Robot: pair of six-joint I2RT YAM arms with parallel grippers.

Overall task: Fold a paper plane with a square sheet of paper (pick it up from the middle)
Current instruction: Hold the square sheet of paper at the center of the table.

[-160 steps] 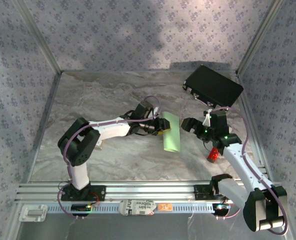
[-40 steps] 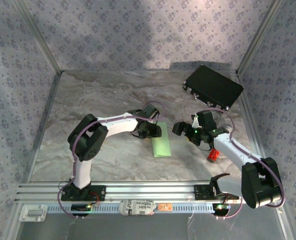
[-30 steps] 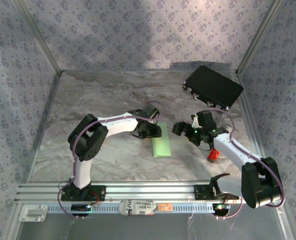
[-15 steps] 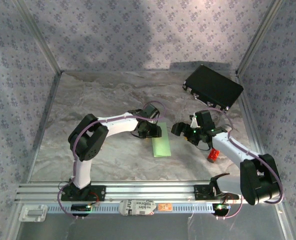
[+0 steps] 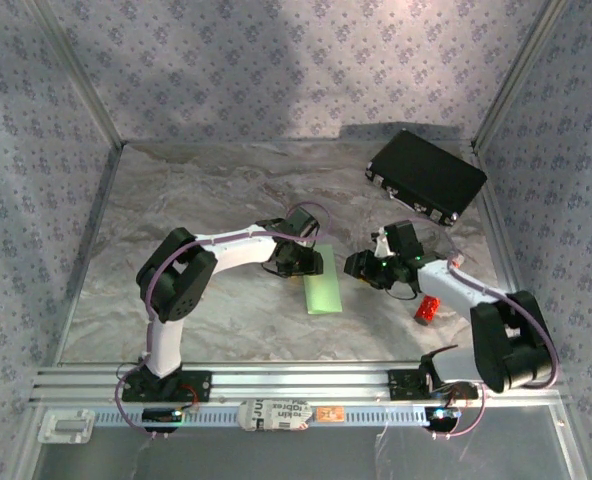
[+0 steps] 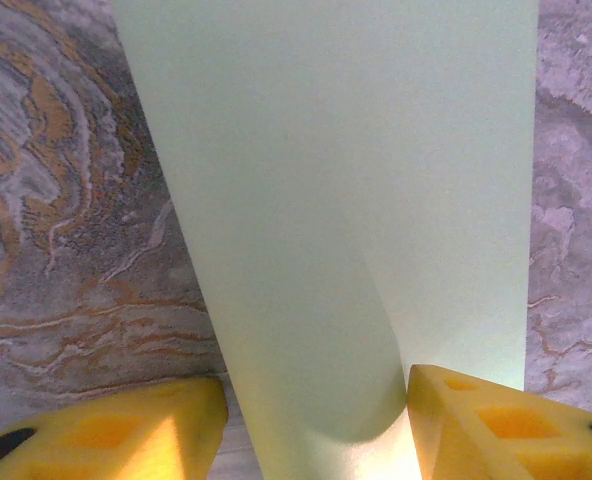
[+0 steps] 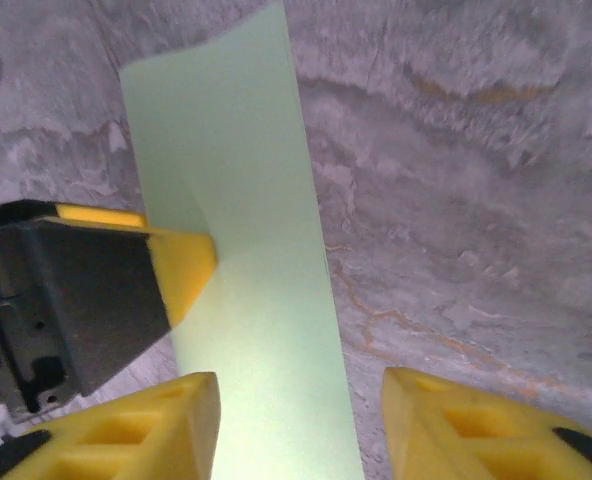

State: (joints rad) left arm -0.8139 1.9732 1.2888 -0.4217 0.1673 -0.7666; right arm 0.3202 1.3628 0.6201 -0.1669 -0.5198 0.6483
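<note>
grey-veined marble tabletop [image 5: 176, 200] inside a papered enclosure, where a paper-plane fold is at an early stage: the left gripper [image 5: 311, 262], on the far side of the work from the black case [image 5: 426, 172], has its yellow jaws closed lightly around the soft, uncreased bend of the square sheet of paper [image 5: 323, 290], which is doubled over into a long pale green strip lying well apart from the case, on the case's near-left. the left wrist view shows the curl of the sheet [image 6: 346, 180] sitting between that gripper's [image 6: 311, 430] two pads, the upper layer still bowed, not pressed flat. over the last few seconds the strip has come down from a raised hold to rest on the marble, and in the past second the right gripper [image 5: 361, 268], between the sheet and the case, has turned in toward the strip's edge. its own camera shows its [image 7: 296, 420] jaws about half open and closing with the sheet [image 7: 256, 250] running between them, gripping nothing; contact cannot be told. a small red cylinder [image 5: 428, 311] stands on the case's near side, untouched. the shift suggests the right arm is lining up to press or pinch the fold into a crease; no plane shape exists yet.
</note>
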